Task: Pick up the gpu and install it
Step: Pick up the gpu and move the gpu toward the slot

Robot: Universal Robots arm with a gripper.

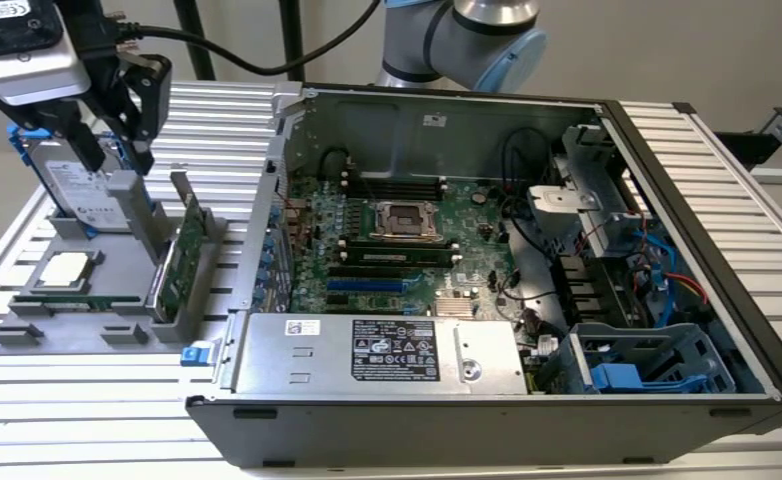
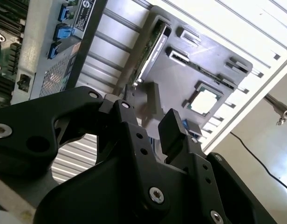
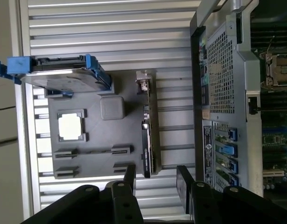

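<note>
We see the gpu (image 3: 148, 140) standing on its long edge in a slot of a grey holder (image 3: 120, 130), along the holder's side nearest the open computer case (image 1: 711, 200). The holder sits on the slatted metal table (image 3: 111, 42).

In the first wrist view the card is edge-on, a thin dark strip with its silver bracket (image 3: 142, 83) at the end nearer the hard drive (image 3: 64, 77). The exterior view shows us more of its flat side (image 1: 182, 255), a green board set upright and leaning slightly. In the second wrist view we catch just its green edge (image 2: 147, 52).

On the same holder lie a square processor chip (image 3: 70, 127) and the blue-framed hard drive, which stands upright at one end.

The claw (image 3: 155, 184) is released: in the first wrist view its two black fingers (image 3: 183, 186) stand apart with nothing between them, hovering off the card's far end from the bracket and not touching it. The exterior view places the claw (image 1: 118, 148) high above the holder, over the hard drive.

That view best shows us the inside of the case, with its green motherboard (image 1: 391, 240) and a silver power supply (image 1: 378, 350) along the near wall.
</note>
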